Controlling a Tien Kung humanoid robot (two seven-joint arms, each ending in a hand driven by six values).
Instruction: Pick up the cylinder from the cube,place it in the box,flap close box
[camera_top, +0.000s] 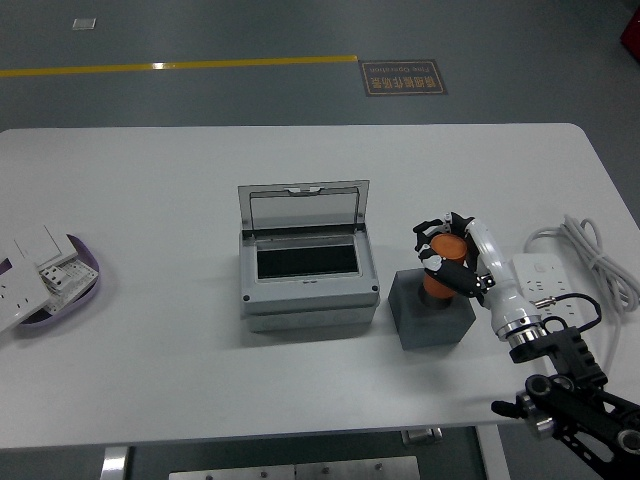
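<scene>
The right hand (447, 255) has its fingers wrapped round the orange cylinder (444, 268), which sits on the grey cube (432, 316) at three o'clock from the open box (308, 270) (lid up). A loose grip could drop it short.

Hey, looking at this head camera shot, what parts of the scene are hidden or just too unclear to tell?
- Orange cylinder, head view: the right hand covers most of it; whether it has left the grey cube is unclear.
- Box interior: dark, contents unreadable.
- Floor sign: print too small.
- White parts in the purple tray: cut by the left edge.
- Left arm: out of view.
</scene>
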